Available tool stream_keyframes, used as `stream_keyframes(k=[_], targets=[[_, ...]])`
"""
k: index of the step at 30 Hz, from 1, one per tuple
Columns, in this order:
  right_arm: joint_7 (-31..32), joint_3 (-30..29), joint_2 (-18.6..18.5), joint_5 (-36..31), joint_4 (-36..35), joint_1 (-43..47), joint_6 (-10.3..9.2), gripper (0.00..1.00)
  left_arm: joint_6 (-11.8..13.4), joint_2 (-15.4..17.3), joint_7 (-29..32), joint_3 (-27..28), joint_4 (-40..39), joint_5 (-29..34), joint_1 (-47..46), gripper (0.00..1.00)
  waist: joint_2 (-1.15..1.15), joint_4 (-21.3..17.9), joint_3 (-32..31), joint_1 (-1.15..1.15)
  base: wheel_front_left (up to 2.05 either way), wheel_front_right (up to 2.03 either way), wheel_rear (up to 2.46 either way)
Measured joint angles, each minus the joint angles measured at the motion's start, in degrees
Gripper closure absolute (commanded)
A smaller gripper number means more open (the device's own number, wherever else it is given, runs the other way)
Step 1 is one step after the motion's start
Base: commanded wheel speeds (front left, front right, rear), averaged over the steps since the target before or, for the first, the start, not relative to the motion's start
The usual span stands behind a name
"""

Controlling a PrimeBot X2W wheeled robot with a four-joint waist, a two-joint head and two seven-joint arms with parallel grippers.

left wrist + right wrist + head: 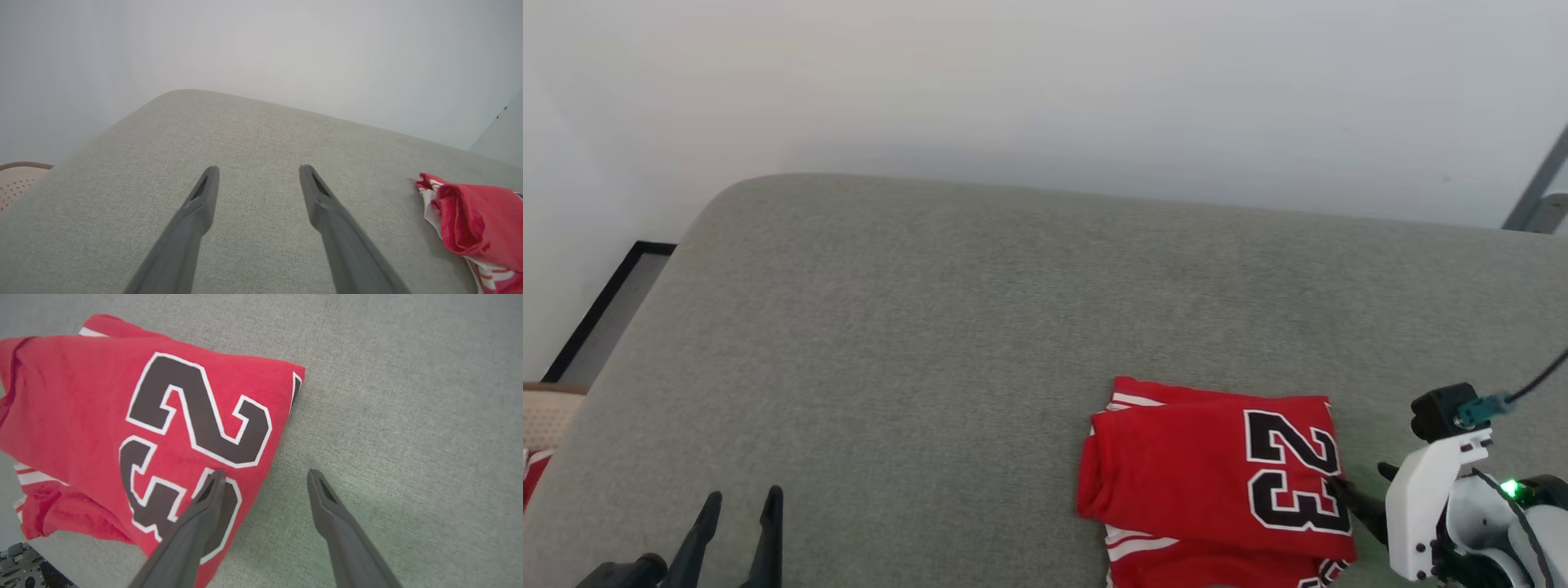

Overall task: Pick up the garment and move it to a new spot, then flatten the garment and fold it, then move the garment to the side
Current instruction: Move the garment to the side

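Dark fingers of R gripper (265,475) stand spread wide, holding nothing. In R wrist view one fingertip sits over garment (102,416), on the edge of the black "3". Other fingertip is over bare cushion (388,416), just beside the cloth edge. Contact w/ cloth: can't tell. Head view has the same gripper at lower R, w/ white wrist housing (1421,506) and green light (1511,488) behind it, tips at garment's R edge.

Garment is folded into a rough rectangle: red, black "23" w/ white outline facing up, red-and-white striped trim peeking out at near & far edges. It lies flat on the grey-green fabric cushion, toward the R-front part.

L gripper (745,494) is at lower L of head view, well apart from garment, also spread open & empty, over bare cushion. L wrist view catches garment's folded end at its far R edge.

Beyond cushion: plain white wall (1045,82). Dark-framed panel (605,310) on L by wall, beige perforated item (543,416) at L edge, grey metal strut (1539,192) upper R.
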Motion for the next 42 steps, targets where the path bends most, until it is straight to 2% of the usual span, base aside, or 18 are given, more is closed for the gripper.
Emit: stream_keyframes(k=[6,14,15,16,17,27,35,42], targets=[[8.8,2.4,0.2,3.4,5.0,-4.1,0.00,0.00,0.0,0.6,0.0,-1.6,1.0,-0.6,-1.2,0.00,0.00,2.3,1.1,0.00,0.00,0.00,0.00],[16.3,4.2,4.1,7.2,14.4,-10.9,-0.01,0.00,0.0,0.7,0.0,-3.4,1.6,-1.4,-4.3,0.00,0.00,4.2,4.1,0.00,0.00,0.00,0.00],[17.0,4.7,4.2,7.4,15.2,-11.5,-0.02,0.10,0.0,0.6,0.0,-3.6,1.6,-1.5,-4.8,0.00,0.00,4.4,4.5,0.00,0.00,0.00,0.00],[17.3,5.5,4.1,7.3,15.6,-12.2,-0.01,0.69,0.0,0.6,0.0,-3.9,1.7,-1.7,-5.2,0.00,0.00,4.5,4.9,0.00,0.00,0.00,0.00],[17.3,5.6,4.0,7.4,16.2,-12.7,-0.01,1.00,0.0,0.5,0.0,-4.2,1.8,-1.8,-5.6,0.00,0.00,4.7,5.2,0.00,0.00,0.00,0.00],[14.0,7.0,2.2,8.4,15.4,-16.9,0.24,1.00,0.0,0.6,0.0,-4.2,1.8,-2.4,-8.0,0.00,0.00,3.2,7.6,0.00,0.00,0.00,0.00],[11.2,5.7,-3.6,6.8,13.1,-20.4,0.01,1.00,0.0,1.9,0.0,-4.9,1.1,-2.5,-10.4,0.00,0.00,-0.9,8.8,0.00,0.00,0.00,0.00],[8.2,3.3,-8.7,3.0,13.3,-24.7,0.01,1.00,0.0,3.2,0.0,-8.4,0.0,-2.4,-14.4,0.00,0.00,-5.6,10.7,0.00,0.00,0.00,0.00]])
